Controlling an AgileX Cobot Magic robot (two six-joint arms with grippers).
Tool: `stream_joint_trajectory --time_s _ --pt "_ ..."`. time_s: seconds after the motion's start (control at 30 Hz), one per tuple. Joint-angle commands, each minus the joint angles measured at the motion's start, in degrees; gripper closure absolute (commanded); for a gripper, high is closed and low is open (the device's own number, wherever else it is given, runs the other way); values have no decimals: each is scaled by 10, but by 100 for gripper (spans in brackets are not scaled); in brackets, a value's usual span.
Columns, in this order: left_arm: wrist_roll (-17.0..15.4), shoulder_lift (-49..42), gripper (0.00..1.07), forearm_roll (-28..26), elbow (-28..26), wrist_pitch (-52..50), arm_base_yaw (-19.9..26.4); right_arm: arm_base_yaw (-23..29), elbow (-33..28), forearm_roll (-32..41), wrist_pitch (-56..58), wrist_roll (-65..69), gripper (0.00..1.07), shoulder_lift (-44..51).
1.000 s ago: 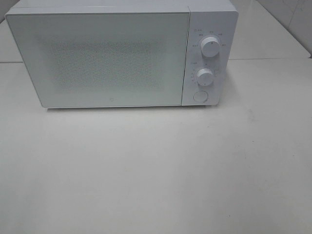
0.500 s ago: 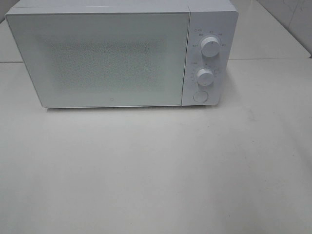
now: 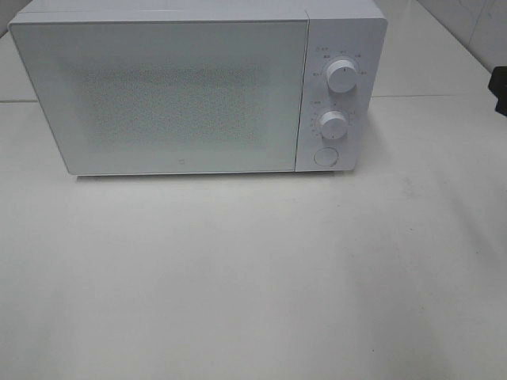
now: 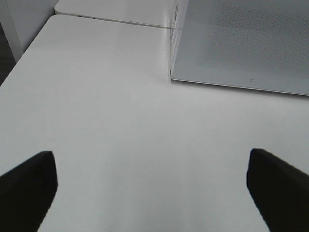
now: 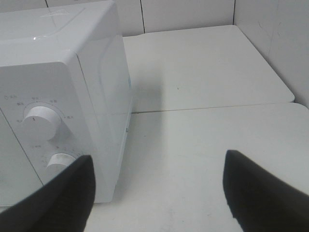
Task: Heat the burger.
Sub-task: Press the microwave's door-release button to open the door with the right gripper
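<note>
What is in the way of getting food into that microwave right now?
The microwave door is shut across its front, so it would need opening first. No burger shows in any view. The left claw and right claw are open and empty.

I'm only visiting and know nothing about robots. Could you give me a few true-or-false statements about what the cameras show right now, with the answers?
1. The door of the microwave is shut. True.
2. Seen from the high camera, the controls are on the microwave's left side. False: they are on its right side.
3. An upper knob and a lower knob stand above a round button. True.
4. The left end effector is clamped shut. False: its fingers stand wide apart over the white table, with nothing between them.
</note>
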State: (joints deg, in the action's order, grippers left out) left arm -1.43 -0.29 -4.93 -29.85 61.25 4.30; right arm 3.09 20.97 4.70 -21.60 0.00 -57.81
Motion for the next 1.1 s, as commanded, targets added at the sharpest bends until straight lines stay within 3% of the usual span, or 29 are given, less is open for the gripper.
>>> stream_joint_trajectory --time_s 0.03,0.3,0.5,0.7,0.77,0.97,1.03,1.1 --pt "-2 -8 6 -5 2 0 2 -3 0 -9 -33 -8 34 -26" --pt "-2 -8 6 -5 2 0 2 -2 -1 -13 -87 -76 34 -113" --pt "-2 -8 6 -5 2 0 2 3 -44 4 -226 -81 34 -169" --pt "-2 -8 6 -5 2 0 2 73 -70 86 -321 -92 34 -226" --pt "-2 -8 6 -5 2 0 2 138 -70 143 -358 -117 34 -268" --pt "-2 -8 6 -5 2 0 2 202 -70 209 -405 -130 34 -306" --pt "-2 -8 6 -5 2 0 2 262 -65 288 -449 -136 34 -344" --pt "-2 -8 6 -5 2 0 2 274 -62 307 -456 -140 34 -350"
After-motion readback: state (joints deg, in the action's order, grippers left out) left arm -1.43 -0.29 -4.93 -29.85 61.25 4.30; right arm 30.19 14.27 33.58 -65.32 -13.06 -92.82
